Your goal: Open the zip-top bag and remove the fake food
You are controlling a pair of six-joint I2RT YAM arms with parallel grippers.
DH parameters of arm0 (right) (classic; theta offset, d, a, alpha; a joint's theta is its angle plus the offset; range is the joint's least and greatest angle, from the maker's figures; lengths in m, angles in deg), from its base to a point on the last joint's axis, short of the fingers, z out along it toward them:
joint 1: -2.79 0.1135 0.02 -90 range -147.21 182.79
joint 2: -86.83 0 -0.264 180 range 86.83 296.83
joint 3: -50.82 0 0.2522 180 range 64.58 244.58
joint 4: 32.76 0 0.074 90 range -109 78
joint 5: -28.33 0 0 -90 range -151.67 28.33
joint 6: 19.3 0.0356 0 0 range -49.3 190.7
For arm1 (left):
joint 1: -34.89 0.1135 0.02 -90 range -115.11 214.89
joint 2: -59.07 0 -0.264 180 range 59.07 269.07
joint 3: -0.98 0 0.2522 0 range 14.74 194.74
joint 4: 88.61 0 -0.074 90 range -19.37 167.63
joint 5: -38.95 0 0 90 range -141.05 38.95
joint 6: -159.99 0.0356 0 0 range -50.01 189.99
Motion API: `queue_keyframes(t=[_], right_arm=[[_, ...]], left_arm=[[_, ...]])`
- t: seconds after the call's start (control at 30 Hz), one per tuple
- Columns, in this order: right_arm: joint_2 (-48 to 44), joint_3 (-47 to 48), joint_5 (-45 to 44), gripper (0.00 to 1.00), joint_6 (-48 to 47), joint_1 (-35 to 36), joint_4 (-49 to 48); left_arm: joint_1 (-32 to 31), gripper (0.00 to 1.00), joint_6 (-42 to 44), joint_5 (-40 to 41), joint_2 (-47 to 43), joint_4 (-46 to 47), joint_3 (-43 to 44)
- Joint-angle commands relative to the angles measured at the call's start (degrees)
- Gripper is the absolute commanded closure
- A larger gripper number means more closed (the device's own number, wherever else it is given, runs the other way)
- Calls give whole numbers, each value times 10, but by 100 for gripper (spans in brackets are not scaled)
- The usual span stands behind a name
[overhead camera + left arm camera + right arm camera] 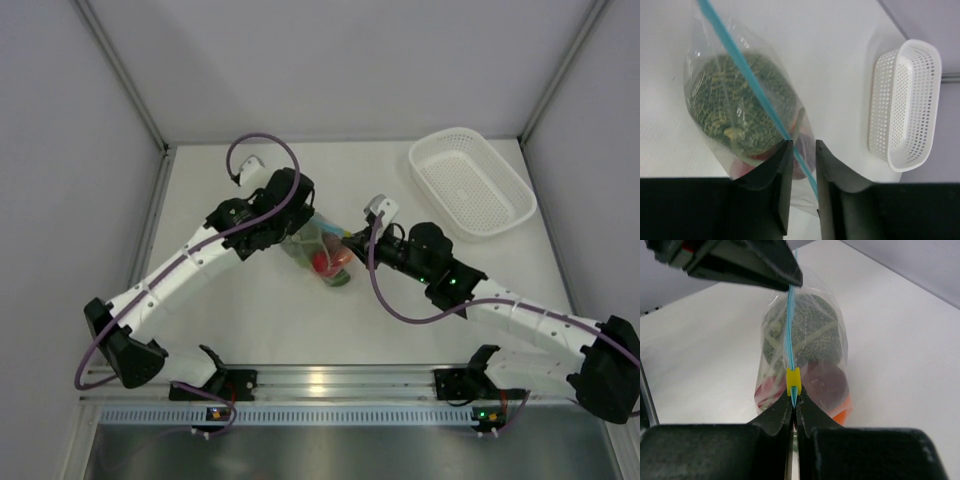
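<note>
Stretching between both tools, the zip-top bag is recorded well apart from the white basket, on the side of it toward the left arm. Whether it rests on the worktop cannot be told. The right tool is closed flat on the blue zip strip, just behind the yellow slider. This grip is judged to be chosen so that the slider can be drawn along the strip. The left tool is set narrow around the strip toward its other end, with an open gap between its fingers. The strip is drawn taut, but the left fingers are opening, not holding it. All the fake food is seen inside the bag. The slider and the single closed line of the seal are shown most plainly by the right wrist view, together with a dark red piece and an orange piece below the melon. The basket is shown only by the top and left wrist views. Opening is judged not yet begun.
</note>
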Motion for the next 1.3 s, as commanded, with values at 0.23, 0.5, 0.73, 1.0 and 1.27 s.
queue_keyframes(t=[0.23,0.5,0.73,1.0,1.27], right_arm=[[-82,61,-24,100,-64,-13,144],[-130,103,-6,100,-72,-23,255],[-157,130,24,100,-70,-23,329],[-175,141,63,100,-86,-23,366],[-176,144,69,100,-91,-23,371]], left_arm=[[4,2,414,-26,-66,218,3],[8,2,718,-376,-77,398,-65],[8,2,839,-554,-87,473,-114],[17,11,856,-784,-39,435,-70],[17,40,896,-852,-22,369,-46]])
